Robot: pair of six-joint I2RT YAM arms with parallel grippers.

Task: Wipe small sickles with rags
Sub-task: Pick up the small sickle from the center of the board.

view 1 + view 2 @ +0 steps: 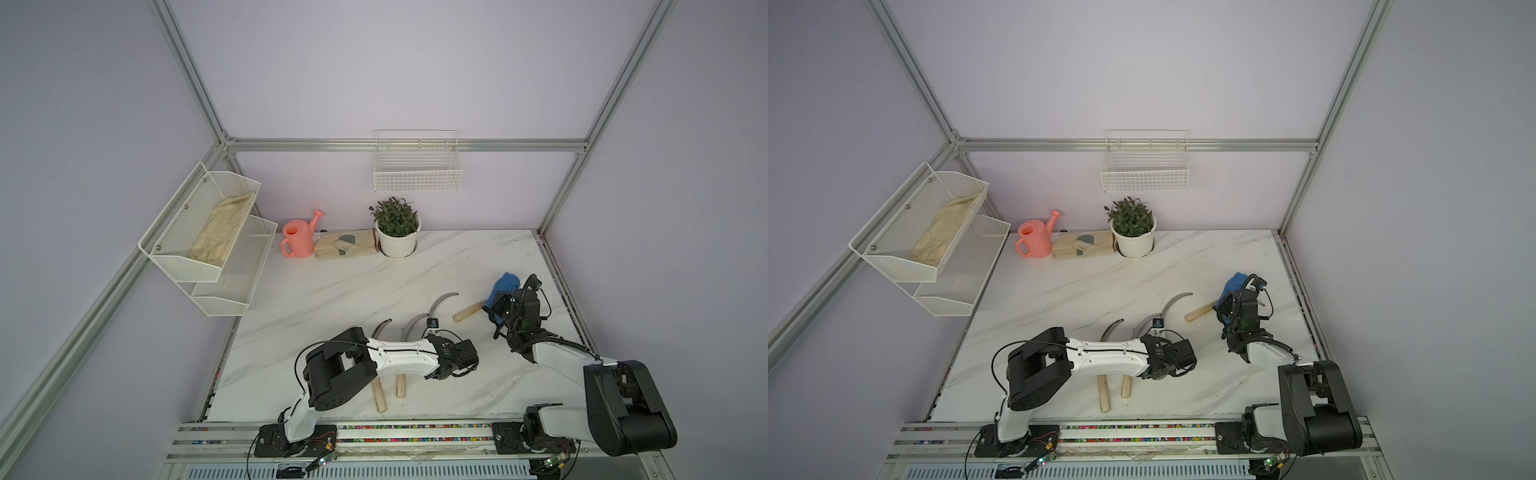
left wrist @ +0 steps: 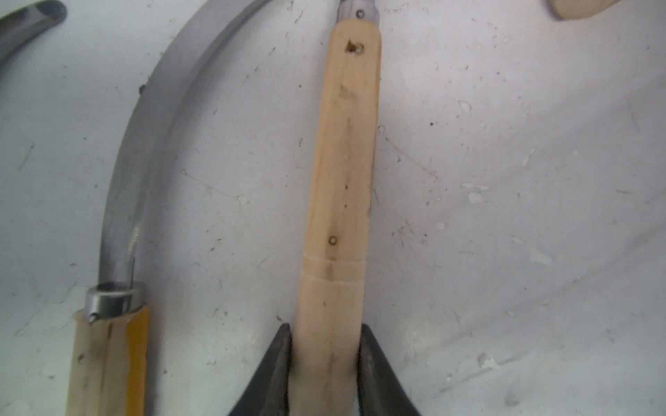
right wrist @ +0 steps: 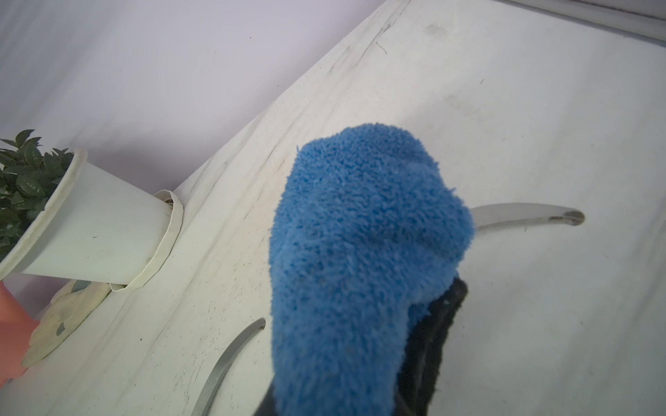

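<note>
- Left wrist view alone shows it: left fingers (image 2: 274, 367) pinching the handle of a small sickle (image 2: 342, 162).
- Right fingers (image 1: 502, 306) clamped on the blue rag (image 3: 360, 252), well apart from the potted plant (image 1: 397, 239).

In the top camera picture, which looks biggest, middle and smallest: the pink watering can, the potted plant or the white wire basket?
Largest: white wire basket.
Middle: potted plant.
Smallest: pink watering can, though it looks close to the plant.

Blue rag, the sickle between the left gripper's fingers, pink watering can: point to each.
Blue rag (image 3: 360, 252), right wrist view, on its fluffy blue pile.
Sickle (image 2: 342, 162), left wrist view, on the middle of its wooden handle.
Watering can (image 1: 298, 245), in a top view, on its pink body.
</note>
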